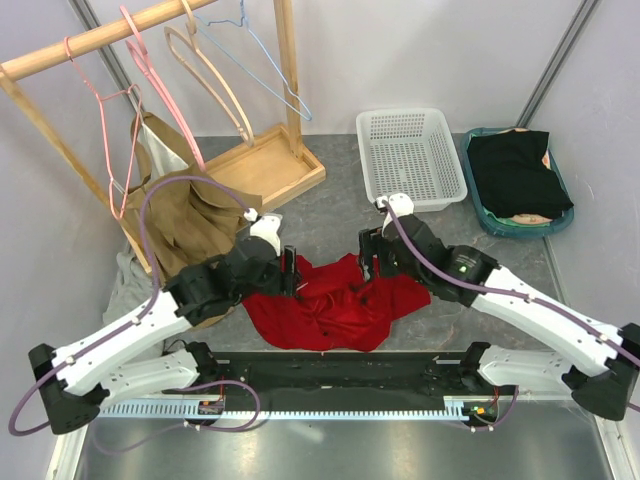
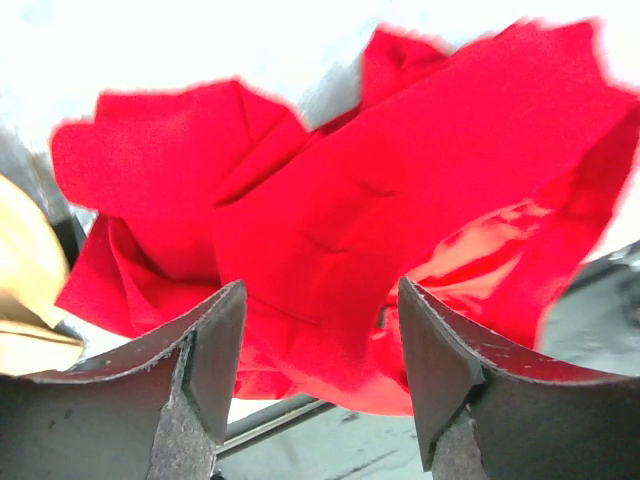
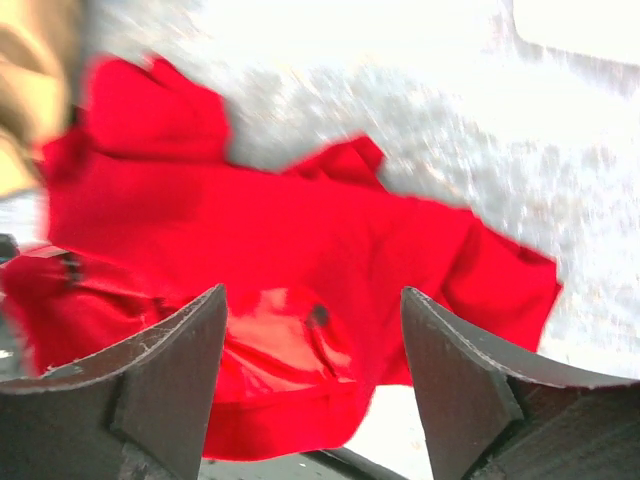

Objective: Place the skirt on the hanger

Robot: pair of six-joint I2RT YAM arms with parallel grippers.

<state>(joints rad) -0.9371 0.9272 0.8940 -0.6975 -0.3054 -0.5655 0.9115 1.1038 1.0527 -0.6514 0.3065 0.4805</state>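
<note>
- One red skirt (image 1: 330, 305) lay crumpled on the desk (image 1: 330, 215), long axis running left to right.
- Left hand (image 1: 291, 272) and right hand (image 1: 368, 255) stood released, one each side.
- Four hangers (image 1: 240, 125) hung on the rack (image 1: 100, 35).

1. We see pale, plain walls (image 1: 420, 50) closing in the back and both sides, with slim grey metal struts (image 1: 560, 60) running up the corners.
2. We see a bench (image 1: 330, 215) with a grey, speckled stone-look top.
3. At the back left stands a wooden rack (image 1: 290, 70), its flat base resting on the bench and its top rail slanting across the corner.
4. Brown cloth (image 1: 190, 215) lies heaped by the rack's base.
5. At the back right sit a white mesh basket (image 1: 402, 113) and, just beside it, a teal tray (image 1: 478, 205) holding black fabric (image 1: 515, 175).
6. The light looks bright and even to us, with soft shadows.
</note>
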